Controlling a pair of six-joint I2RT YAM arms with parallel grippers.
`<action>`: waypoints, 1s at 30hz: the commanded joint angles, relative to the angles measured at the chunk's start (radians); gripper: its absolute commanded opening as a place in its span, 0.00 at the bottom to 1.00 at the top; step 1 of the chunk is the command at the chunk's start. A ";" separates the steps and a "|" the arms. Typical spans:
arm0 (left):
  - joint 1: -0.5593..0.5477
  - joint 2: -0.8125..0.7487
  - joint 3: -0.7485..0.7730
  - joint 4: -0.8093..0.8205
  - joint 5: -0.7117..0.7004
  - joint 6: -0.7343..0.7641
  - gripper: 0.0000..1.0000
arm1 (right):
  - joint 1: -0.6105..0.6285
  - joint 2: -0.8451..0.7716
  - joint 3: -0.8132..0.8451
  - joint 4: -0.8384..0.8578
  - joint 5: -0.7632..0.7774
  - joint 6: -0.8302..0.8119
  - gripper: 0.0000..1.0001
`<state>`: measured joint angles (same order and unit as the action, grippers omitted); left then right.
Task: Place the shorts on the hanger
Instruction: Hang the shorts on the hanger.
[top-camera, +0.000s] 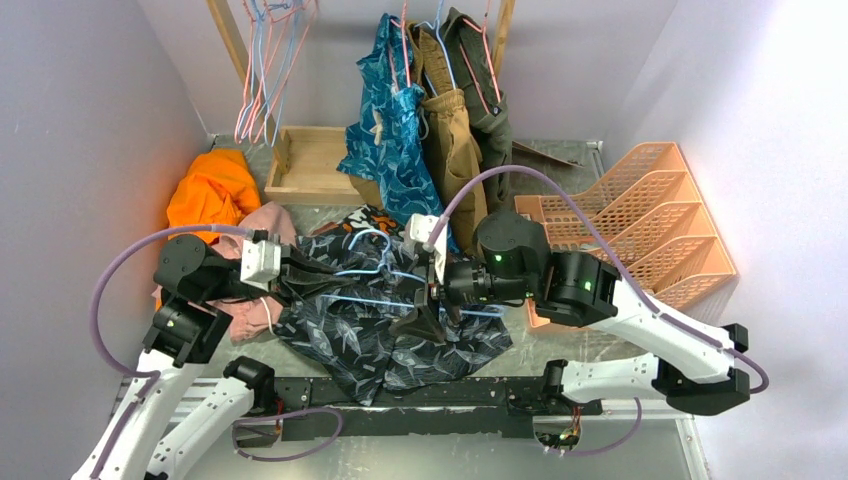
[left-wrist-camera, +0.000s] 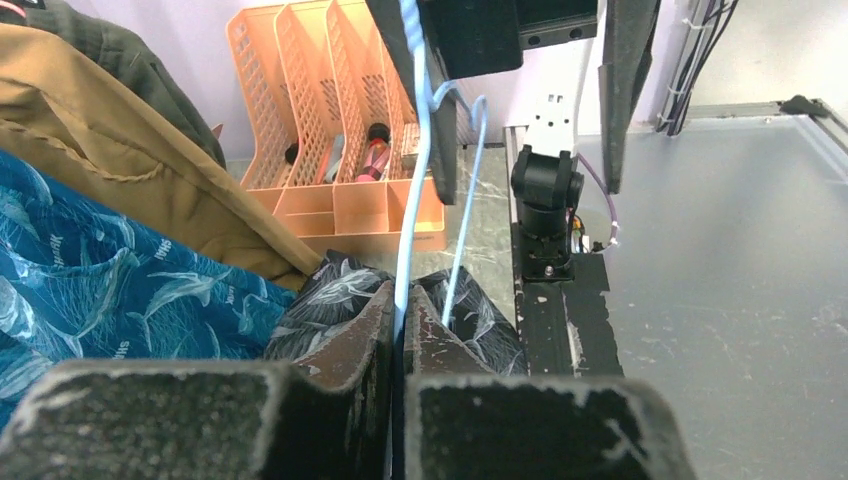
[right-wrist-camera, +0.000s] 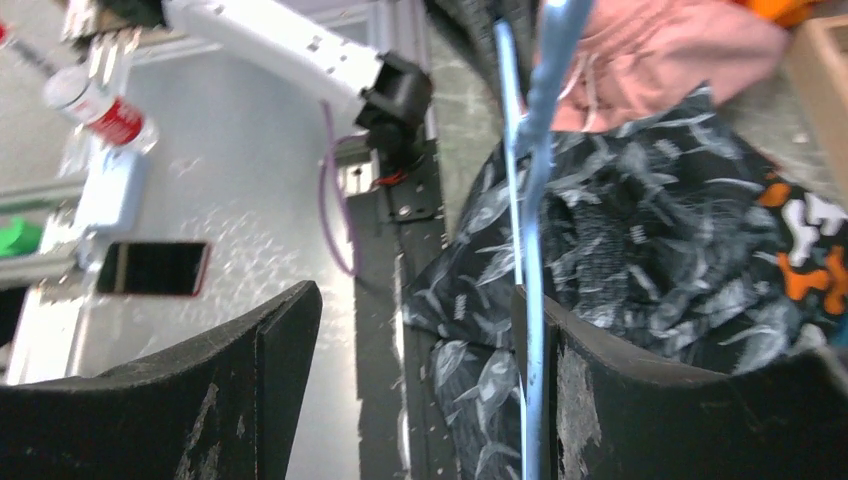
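Over crumpled leaf-print shorts (top-camera: 400, 340) | thin light-blue wire hanger (left-wrist-camera: 407, 230), hook-topped

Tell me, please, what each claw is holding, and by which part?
The left claw pinches the light-blue hanger by its thin wire, above the shorts. The right claw stands open, gripping nothing.

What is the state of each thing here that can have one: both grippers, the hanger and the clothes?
Left gripper: shut on the hanger.
Right gripper: open, holding nothing; the hanger wire runs beside one finger.
Hanger: held, in the air above the shorts.
Shorts: crumpled, not hung.
Teal shorts: hung up at the back.
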<state>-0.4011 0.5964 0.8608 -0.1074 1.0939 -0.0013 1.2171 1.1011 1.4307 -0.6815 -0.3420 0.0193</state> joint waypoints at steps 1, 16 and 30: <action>0.000 -0.003 0.004 0.103 -0.037 -0.078 0.07 | 0.001 -0.057 -0.040 0.203 0.201 0.043 0.74; 0.002 -0.004 0.044 0.010 0.084 -0.013 0.07 | -0.043 0.028 0.012 0.271 0.070 0.041 0.64; 0.001 -0.004 0.038 -0.006 0.091 0.010 0.07 | -0.062 0.017 -0.015 0.316 -0.002 0.093 0.55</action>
<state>-0.4011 0.5964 0.8726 -0.1104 1.1572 -0.0143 1.1622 1.1164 1.4117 -0.3805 -0.3275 0.1028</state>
